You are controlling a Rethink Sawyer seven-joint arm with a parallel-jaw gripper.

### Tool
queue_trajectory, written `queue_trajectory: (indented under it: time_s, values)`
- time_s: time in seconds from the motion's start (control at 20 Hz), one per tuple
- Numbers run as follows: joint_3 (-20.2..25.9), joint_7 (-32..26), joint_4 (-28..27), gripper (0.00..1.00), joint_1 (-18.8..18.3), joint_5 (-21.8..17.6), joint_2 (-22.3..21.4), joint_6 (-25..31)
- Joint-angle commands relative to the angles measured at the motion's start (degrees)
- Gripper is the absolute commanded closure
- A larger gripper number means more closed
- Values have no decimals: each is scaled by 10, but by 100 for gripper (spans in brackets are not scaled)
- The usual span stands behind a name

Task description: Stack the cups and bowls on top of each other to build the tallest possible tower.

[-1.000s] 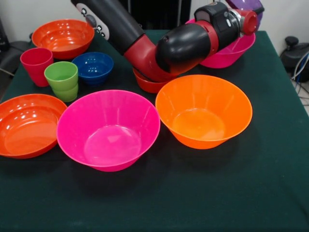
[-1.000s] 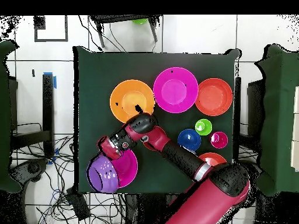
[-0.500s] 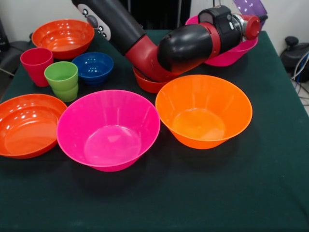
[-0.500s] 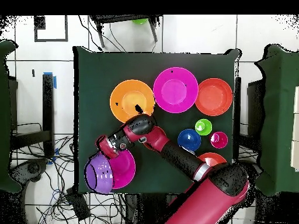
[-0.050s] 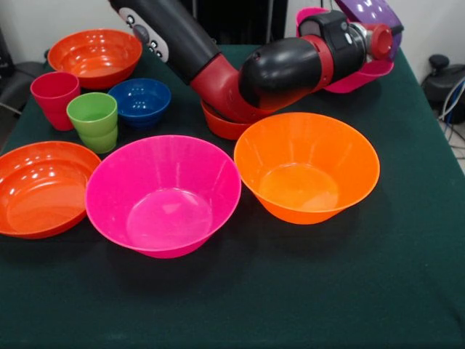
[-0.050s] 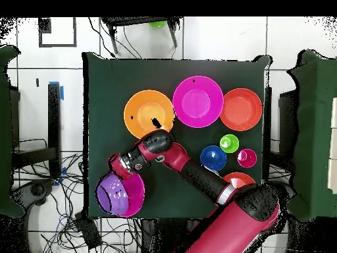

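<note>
The far pink bowl is now sitting on its base at the bench's corner, and the purple bowl is held tipped over it; in the overhead view the pair has slid towards the bench's edge. Both bowls are looking like light, stiff, glossy plastic, so I judge them slippery and best pinched across the thin rim. The claw is sitting clenched at that rim, and the lifted purple bowl suggests a hold. Everything else is resting apart on the bench: a second pink bowl, the orange bowl, three red-orange ones, a small blue bowl, and the red cup and green cup.
</note>
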Motion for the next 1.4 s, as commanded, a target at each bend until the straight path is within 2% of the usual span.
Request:
queue_trajectory:
  time_s: [0.05,0.7,1.05,1.4]
  values:
    - [-107,-155,-157,100,46,-14,163,-51]
    - [-117,-142,-152,100,53,0,172,-47]
    - [-114,-110,-125,100,56,-3,155,-71]
    - [-99,-80,-123,100,70,8,135,-74]
